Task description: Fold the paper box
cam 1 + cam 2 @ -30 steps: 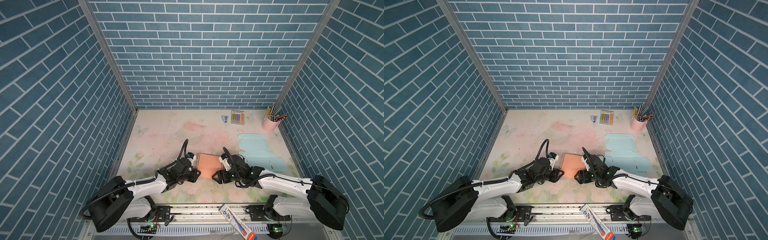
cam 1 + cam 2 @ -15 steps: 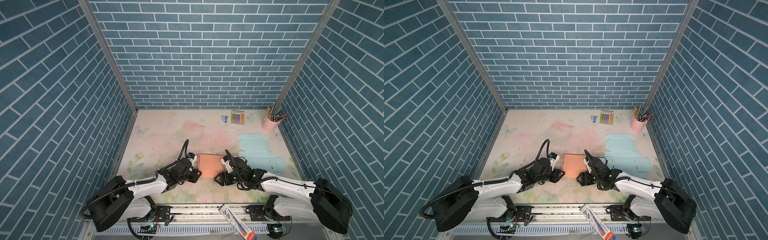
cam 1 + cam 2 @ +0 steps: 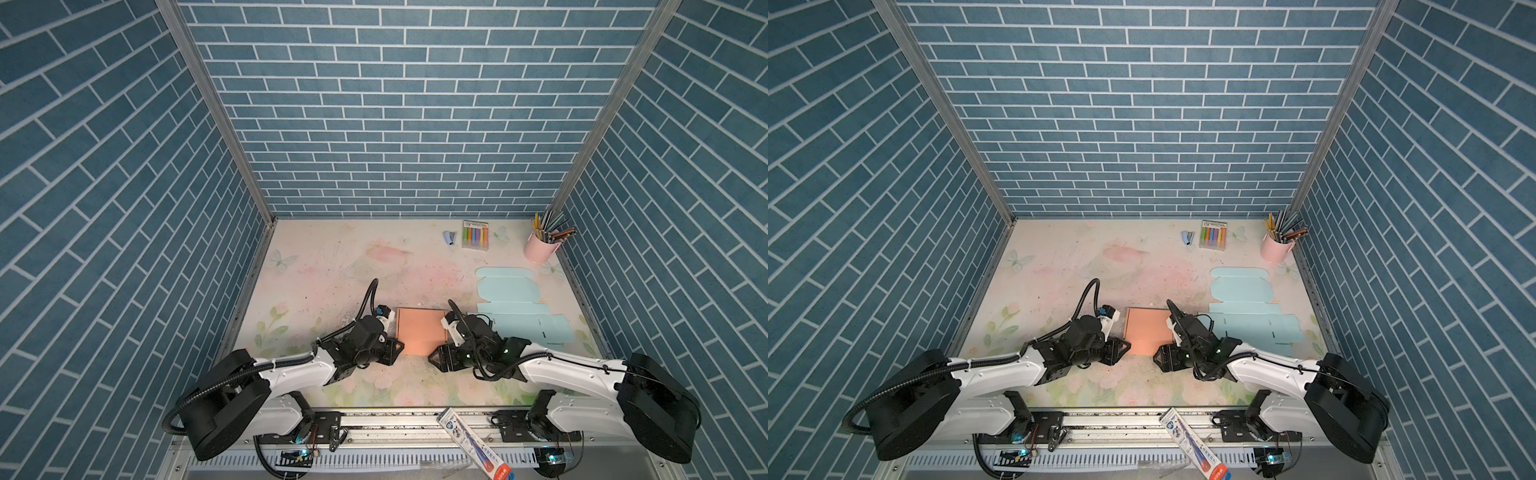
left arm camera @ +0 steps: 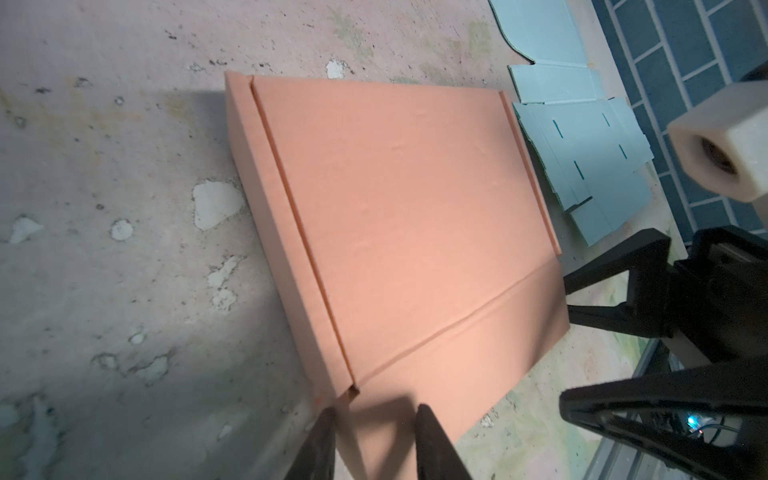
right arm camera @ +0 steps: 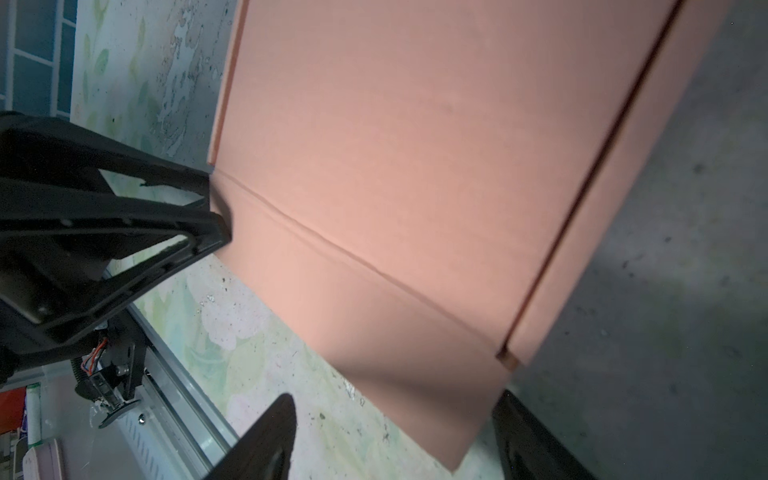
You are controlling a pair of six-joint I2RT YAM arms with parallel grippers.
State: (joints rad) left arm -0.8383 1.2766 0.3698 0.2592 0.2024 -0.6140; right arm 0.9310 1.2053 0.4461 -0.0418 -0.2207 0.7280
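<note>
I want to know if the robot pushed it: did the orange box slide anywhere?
No. In a top view the orange box sits as near the flat blue cardboard as before, with no slide either way.

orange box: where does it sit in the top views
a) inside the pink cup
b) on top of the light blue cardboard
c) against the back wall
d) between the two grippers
d: in both top views the orange box lies between the left gripper and the right gripper, one at each near corner.
</note>
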